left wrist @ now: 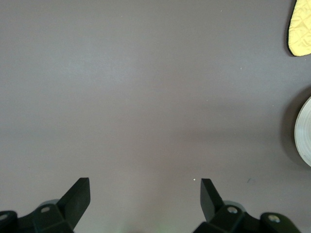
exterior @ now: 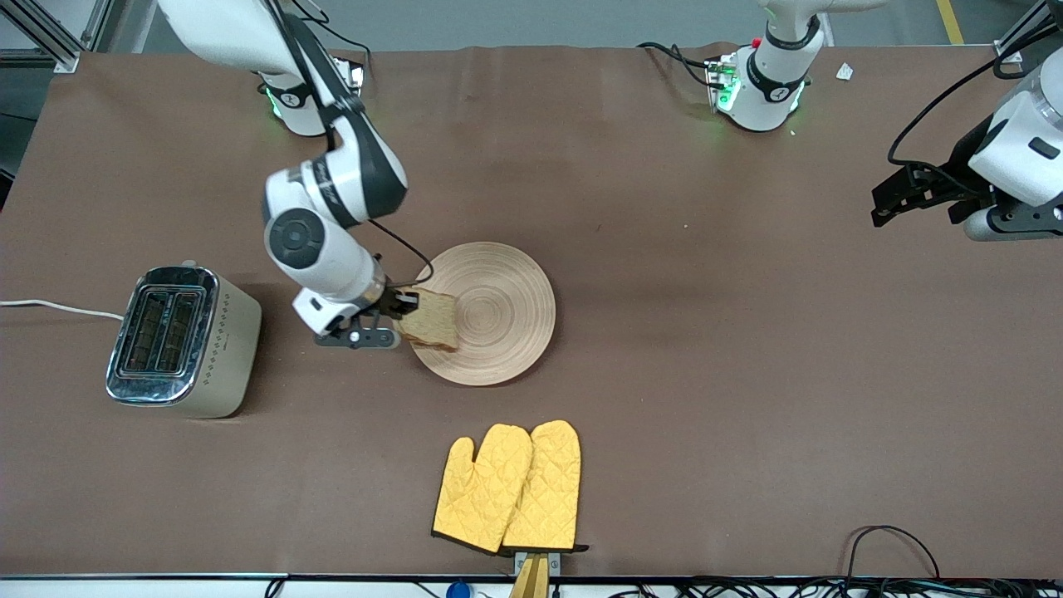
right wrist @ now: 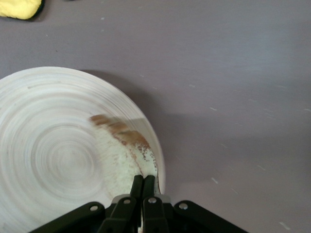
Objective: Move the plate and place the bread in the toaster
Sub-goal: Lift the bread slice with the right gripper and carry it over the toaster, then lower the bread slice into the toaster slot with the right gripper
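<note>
The right gripper [exterior: 404,302] is pinching the bread [exterior: 432,320] by one crust edge, its fingers [right wrist: 137,187] drawn in narrow with only the slice's thickness between them. The bread is hanging from the fingers over the rim of the plate [exterior: 498,311], at the plate's edge toward the right arm's end of the tabletop [exterior: 706,349]; whether its free corner is touching the wood cannot be told.

To do this step well, the slice probably wants lifting clear of the plate before any sideways travel, so the crust is not dragging on the rim. The grip is near one edge, so the bread is likely to swing; a slow carry should be keeping it vertical. The toaster [exterior: 178,340] is standing well apart from the fingers, toward the right arm's end, slots facing up. The slice should be arriving edge-down, aligned with a slot's length, before the fingers let go.

The left gripper [left wrist: 145,194] is waiting over bare tabletop at the left arm's end, fingers spread wide and holding nothing. Yellow oven mitts [exterior: 508,486] are lying nearer the front camera than the plate.
</note>
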You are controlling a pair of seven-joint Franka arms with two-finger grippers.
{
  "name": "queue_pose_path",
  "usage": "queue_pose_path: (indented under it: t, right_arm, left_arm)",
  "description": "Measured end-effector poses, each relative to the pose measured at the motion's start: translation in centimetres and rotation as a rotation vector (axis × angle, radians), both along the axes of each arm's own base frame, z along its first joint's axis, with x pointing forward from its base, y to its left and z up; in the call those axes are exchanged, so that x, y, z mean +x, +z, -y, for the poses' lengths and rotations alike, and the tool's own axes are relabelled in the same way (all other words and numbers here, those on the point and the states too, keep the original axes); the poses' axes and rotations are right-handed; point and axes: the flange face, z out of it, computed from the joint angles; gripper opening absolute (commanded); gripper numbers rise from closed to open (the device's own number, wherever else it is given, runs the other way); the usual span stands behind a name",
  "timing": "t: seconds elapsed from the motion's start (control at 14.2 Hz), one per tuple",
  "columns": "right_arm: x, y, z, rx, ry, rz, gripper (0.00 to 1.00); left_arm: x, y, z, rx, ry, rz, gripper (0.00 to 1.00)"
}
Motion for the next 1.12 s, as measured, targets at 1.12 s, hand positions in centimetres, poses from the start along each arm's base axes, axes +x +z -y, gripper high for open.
queue_pose_path:
  t: [1.12]
  right_arm:
    - [2.2, 13.8, 14.6, -0.896, -0.081, 0.011, 0.0]
  left_arm:
    - [-0.9, 0.0, -0.3, 0.003, 0.006, 0.021, 1.0]
